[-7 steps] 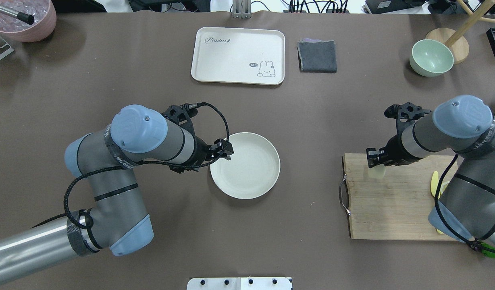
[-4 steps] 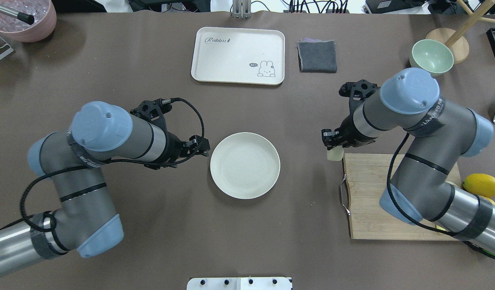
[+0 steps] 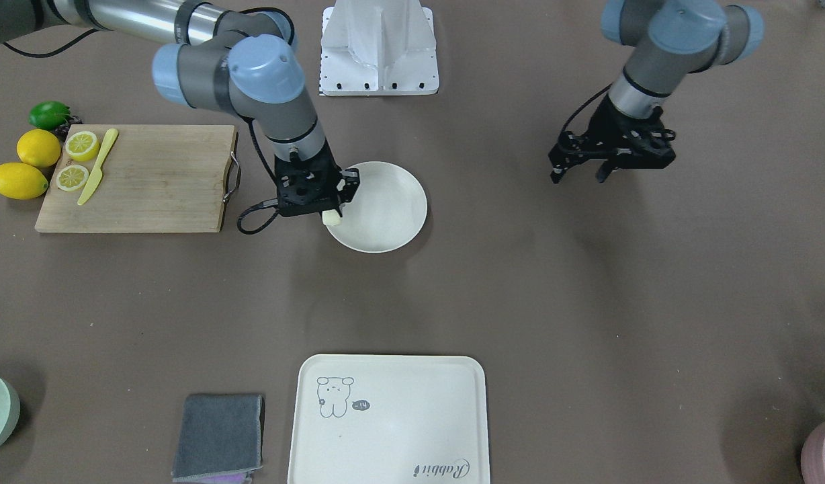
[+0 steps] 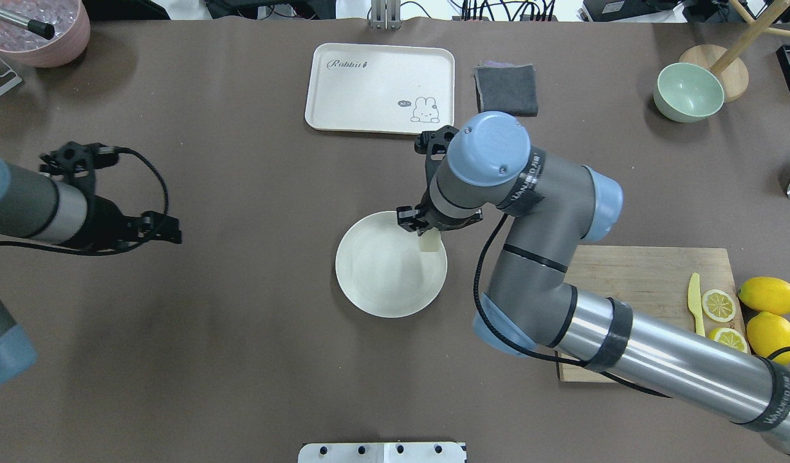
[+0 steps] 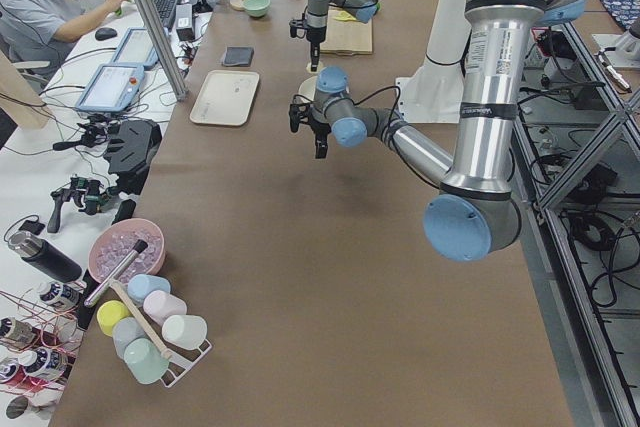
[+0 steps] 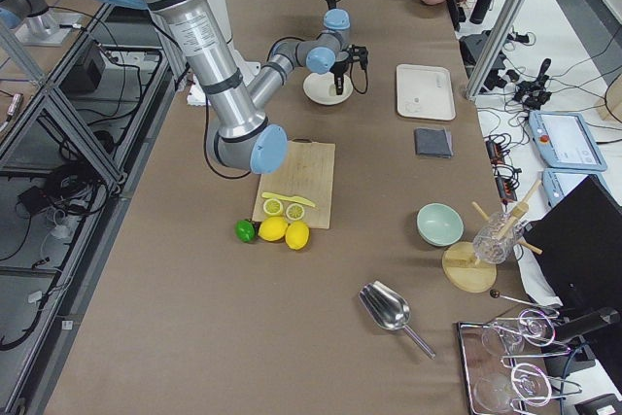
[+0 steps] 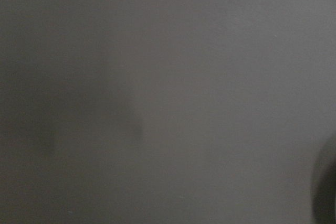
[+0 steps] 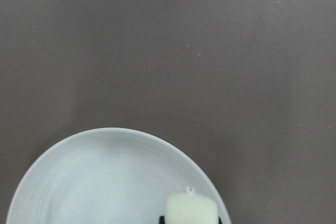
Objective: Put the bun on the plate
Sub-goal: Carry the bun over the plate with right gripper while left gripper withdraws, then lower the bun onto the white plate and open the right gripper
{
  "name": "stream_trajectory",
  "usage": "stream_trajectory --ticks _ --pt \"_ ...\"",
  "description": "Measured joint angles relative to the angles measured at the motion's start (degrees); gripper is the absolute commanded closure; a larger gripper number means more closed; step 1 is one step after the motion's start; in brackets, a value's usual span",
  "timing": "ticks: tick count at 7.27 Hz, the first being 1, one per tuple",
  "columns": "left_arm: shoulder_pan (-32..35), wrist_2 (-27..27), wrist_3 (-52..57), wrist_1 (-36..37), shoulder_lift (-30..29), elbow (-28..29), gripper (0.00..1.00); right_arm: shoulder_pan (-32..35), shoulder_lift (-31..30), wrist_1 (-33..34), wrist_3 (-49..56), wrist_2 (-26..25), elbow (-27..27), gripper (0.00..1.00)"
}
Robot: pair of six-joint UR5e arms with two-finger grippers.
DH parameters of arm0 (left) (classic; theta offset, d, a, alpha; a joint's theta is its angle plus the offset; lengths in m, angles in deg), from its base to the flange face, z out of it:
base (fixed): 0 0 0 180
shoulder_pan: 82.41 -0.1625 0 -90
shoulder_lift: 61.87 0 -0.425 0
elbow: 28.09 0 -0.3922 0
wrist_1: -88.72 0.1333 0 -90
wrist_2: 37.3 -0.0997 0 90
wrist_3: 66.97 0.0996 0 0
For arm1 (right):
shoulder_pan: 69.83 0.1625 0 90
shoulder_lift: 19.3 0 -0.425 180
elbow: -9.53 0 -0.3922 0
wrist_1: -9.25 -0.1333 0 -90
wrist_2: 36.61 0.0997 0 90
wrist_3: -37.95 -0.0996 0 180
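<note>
Overhead view, left to right. The left gripper hangs over bare table at the left edge, well apart from the plate. In the front-facing view its two fingers stand apart with nothing between them.

At table centre sits the plate, round and off-white. The right arm reaches across to it, and the right gripper is clamped on the bun. The bun is held just inside the plate's rim, on the side toward the cutting board. Whether the bun touches the plate surface cannot be told. The right wrist view confirms the bun at the plate's edge.

Beyond the plate lie the rabbit tray and a folded grey cloth.

To the right is the wooden cutting board, carrying a yellow knife and two lemon halves. Two whole lemons rest just beside the board.
</note>
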Motion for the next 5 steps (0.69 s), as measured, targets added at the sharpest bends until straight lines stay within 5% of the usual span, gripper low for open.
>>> stream_trajectory --ticks 2,5 --pt "8.5 5.7 11.1 -1.5 6.0 0.4 0.02 -2.4 3.5 -0.3 -0.7 -0.6 4.4 0.58" --pt "11.3 7.7 14.0 -1.6 6.6 0.8 0.02 -4.8 3.9 -0.3 -1.5 -2.1 5.8 0.57"
